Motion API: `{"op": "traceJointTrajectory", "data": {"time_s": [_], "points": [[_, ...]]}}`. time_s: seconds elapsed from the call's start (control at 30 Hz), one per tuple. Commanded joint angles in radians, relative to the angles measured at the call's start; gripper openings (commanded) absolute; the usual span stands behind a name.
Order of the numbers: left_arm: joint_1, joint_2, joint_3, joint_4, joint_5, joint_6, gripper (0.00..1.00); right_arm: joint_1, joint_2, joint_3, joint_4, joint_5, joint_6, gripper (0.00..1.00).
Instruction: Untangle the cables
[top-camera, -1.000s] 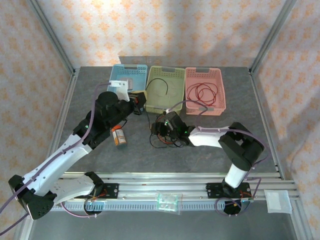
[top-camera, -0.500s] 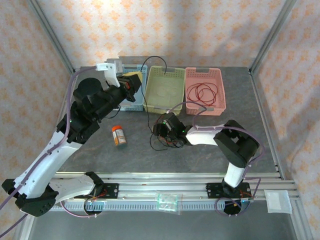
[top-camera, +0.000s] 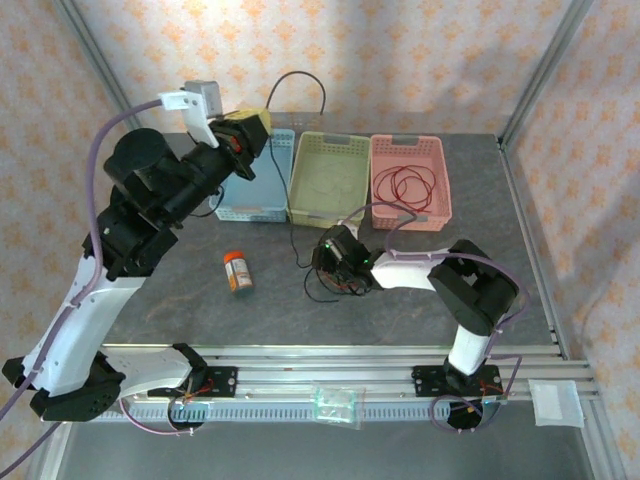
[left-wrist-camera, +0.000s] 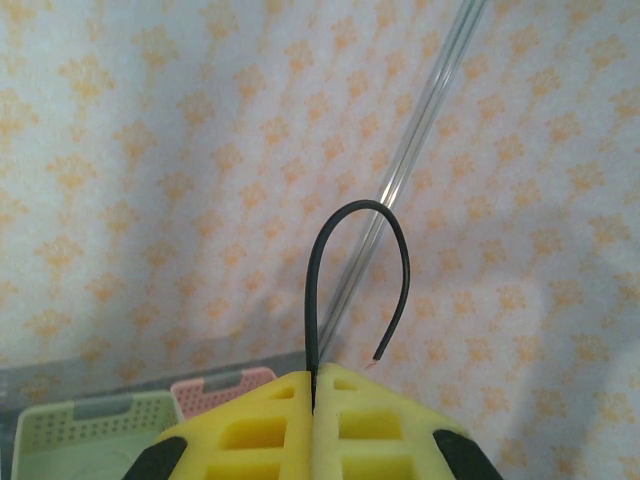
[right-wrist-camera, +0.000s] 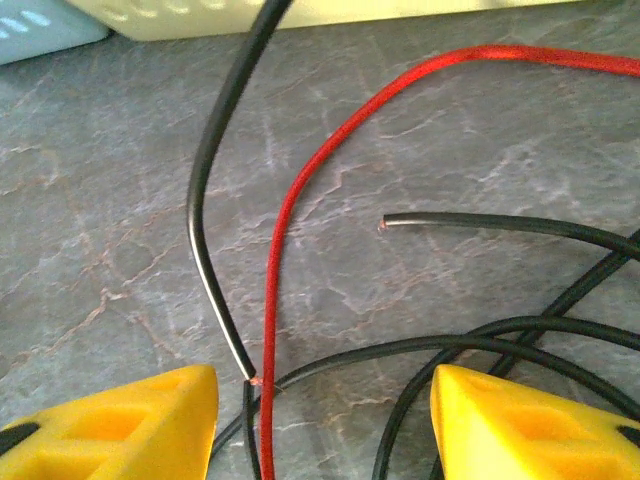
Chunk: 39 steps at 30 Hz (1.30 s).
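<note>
- Orange-patterned wallpaper (top-camera: 400, 60) backs a grey, stone-look table (top-camera: 400, 310). A green basket (top-camera: 328, 180) stands at the back of it, with a blue basket (top-camera: 255, 190) to its left and a pink basket (top-camera: 410, 215) to its right.
- The left gripper (top-camera: 247, 128) is raised high, up and to the left of the green basket. Its yellow fingers (left-wrist-camera: 270, 430) are pressed fully together on the black cable (top-camera: 295, 72), whose short free end arches above them.
- From that grip the black cable drops past the green basket's left side to a tangle on the table just in front of the basket.
- The right gripper (right-wrist-camera: 325, 420) lies low at that tangle, jaws wide apart and holding nothing. Between them a red cable (right-wrist-camera: 290, 210) crosses the black loops.
- More red cable lies coiled in the pink basket.
- The step in hand looks like drawing the black cable up out of the snarl.
- The next move likely calls for the right gripper to back away from the tangle while the left carries the black cable over the blue basket, so the loops slip apart rather than tighten.
</note>
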Motion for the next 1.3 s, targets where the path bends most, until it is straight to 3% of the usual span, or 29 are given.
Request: {"op": "traceJointTrajectory", "data": {"time_s": [0.0, 0.33, 0.6, 0.93, 1.27], "points": [[0.012, 0.006, 0.072, -0.033, -0.01, 0.052, 0.0, 0.006, 0.011, 0.019, -0.068, 0.073, 0.026, 0.58], [0.026, 0.022, 0.17, -0.093, -0.096, 0.116, 0.0, 0.007, -0.004, 0.018, -0.061, 0.057, 0.014, 0.58], [0.042, 0.047, 0.083, -0.078, -0.151, 0.126, 0.0, 0.017, -0.229, -0.068, 0.036, 0.05, -0.09, 0.69], [0.155, 0.133, 0.021, -0.039, -0.145, 0.094, 0.0, 0.03, -0.48, -0.129, 0.052, 0.146, -0.238, 0.81], [0.246, 0.29, 0.09, -0.024, -0.169, 0.136, 0.0, 0.03, -0.523, -0.033, 0.139, 0.121, -0.342, 0.85]]}}
